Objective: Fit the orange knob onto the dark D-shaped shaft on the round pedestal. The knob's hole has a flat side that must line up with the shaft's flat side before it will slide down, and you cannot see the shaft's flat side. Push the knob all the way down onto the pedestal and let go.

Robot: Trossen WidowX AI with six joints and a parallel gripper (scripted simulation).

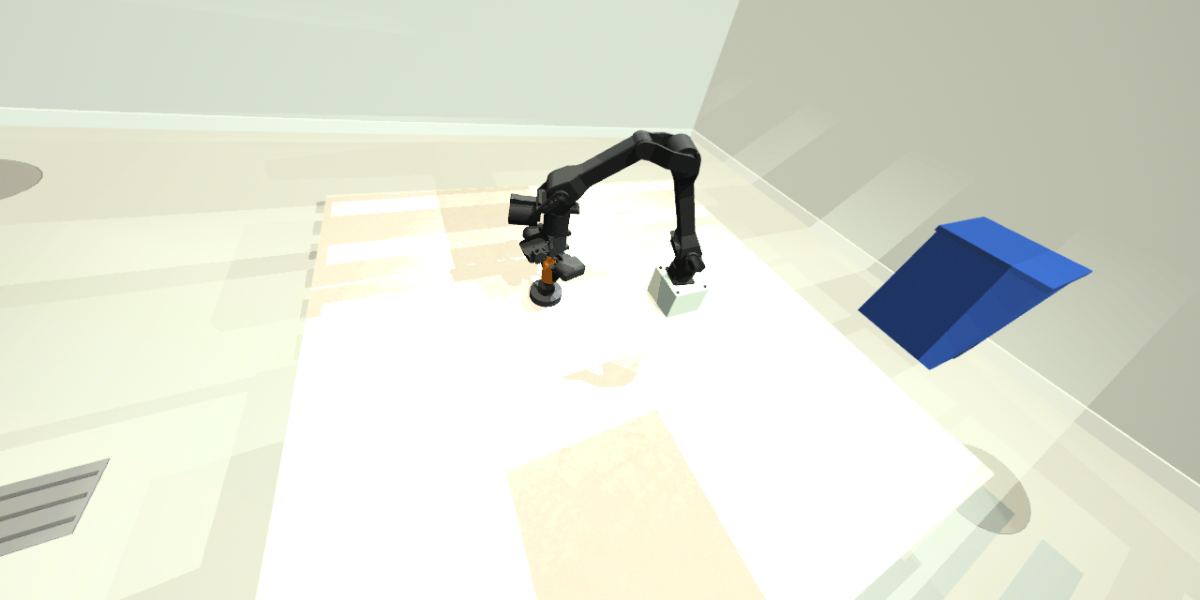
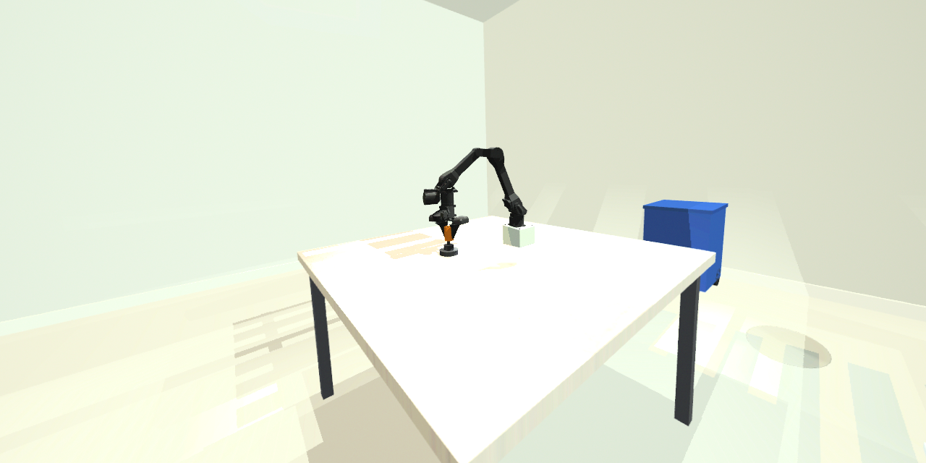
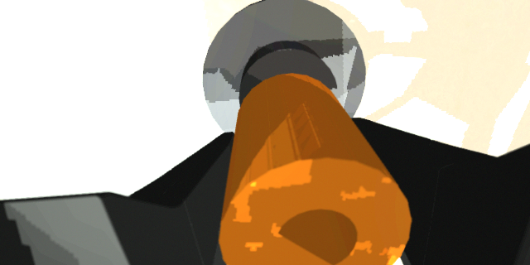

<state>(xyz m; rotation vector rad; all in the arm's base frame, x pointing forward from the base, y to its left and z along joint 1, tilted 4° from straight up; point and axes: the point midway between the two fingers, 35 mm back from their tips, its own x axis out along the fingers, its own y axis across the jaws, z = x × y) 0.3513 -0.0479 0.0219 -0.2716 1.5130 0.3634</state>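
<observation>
The orange knob [image 1: 547, 271] [image 2: 448, 233] [image 3: 306, 132] is upright in my gripper [image 1: 549, 269] [image 2: 448, 234] [image 3: 291, 137], which is shut on it. The knob stands directly over the dark round pedestal [image 1: 545, 296] [image 2: 448, 252] [image 3: 281, 21]. In the exterior view a small gap remains between the knob's lower end and the pedestal's raised hub, with a thin dark piece in it. In the wrist view the D-shaped hole shows in the knob's near end, its flat side at the lower left. The knob hides the shaft in the wrist view, so its flat side cannot be seen.
The arm's pale base block [image 1: 683, 301] [image 2: 519, 235] stands on the white table [image 1: 402, 428] [image 2: 453, 330], to the right of the pedestal in the top and exterior views. A blue cabinet [image 1: 914, 286] [image 2: 676, 227] stands beyond the table at the right. Bright light and shadow patches cross the table.
</observation>
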